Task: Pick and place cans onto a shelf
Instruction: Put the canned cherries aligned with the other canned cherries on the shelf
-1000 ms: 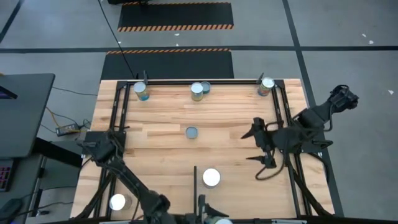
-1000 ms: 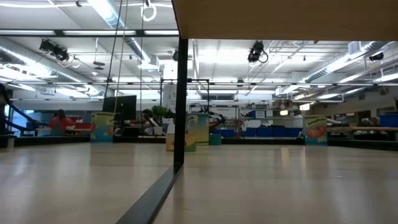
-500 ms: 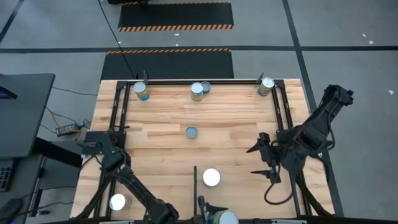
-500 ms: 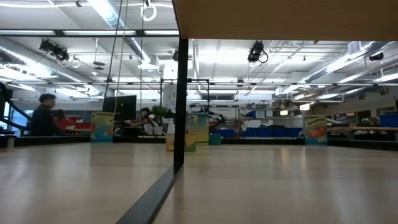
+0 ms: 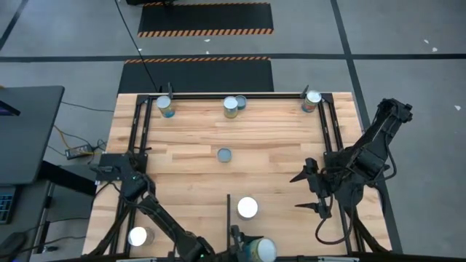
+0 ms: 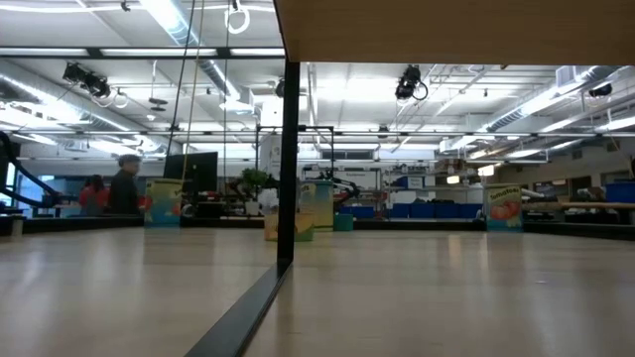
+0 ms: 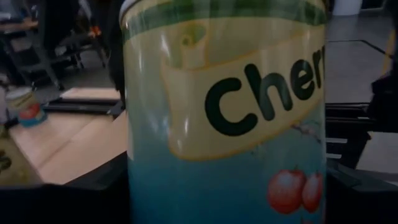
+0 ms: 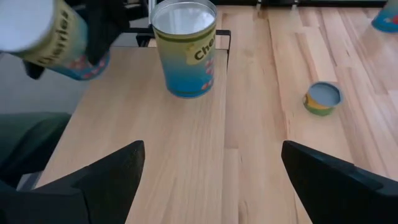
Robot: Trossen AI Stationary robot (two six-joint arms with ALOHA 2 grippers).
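Note:
My left gripper (image 5: 251,249) is at the table's near edge, near the middle, shut on a can (image 5: 263,251) with a silver top and a yellow-green and blue label (image 7: 227,112). My right gripper (image 5: 312,191) is open and empty over the right part of the light-wood shelf board (image 5: 189,138), which is edged by black bars. Another silver-topped can (image 5: 247,207) stands upright on its base beside the short black divider bar (image 5: 228,207) and shows in the right wrist view (image 8: 185,46). A dull blue-grey can (image 5: 224,154) stands mid-board. My left gripper holds the can by its side wall (image 7: 143,186), between its two fingers, which show as dark shapes on either side of the label. In the right wrist view the can (image 8: 43,34) is tilted and lifted clear at the near edge.
Cans stand along the far bar: one at the far left (image 5: 164,105), two close together at the middle (image 5: 231,107), one at the far right (image 5: 313,100). One more can (image 5: 137,236) stands at the near left. A person (image 6: 124,183) walks in the room behind.
My right gripper has drawn back from mid-board toward the table's near right, staying open. My left gripper has brought the held can a little farther in from the near edge, so more of its silver top shows. A person in the background has walked to the right.

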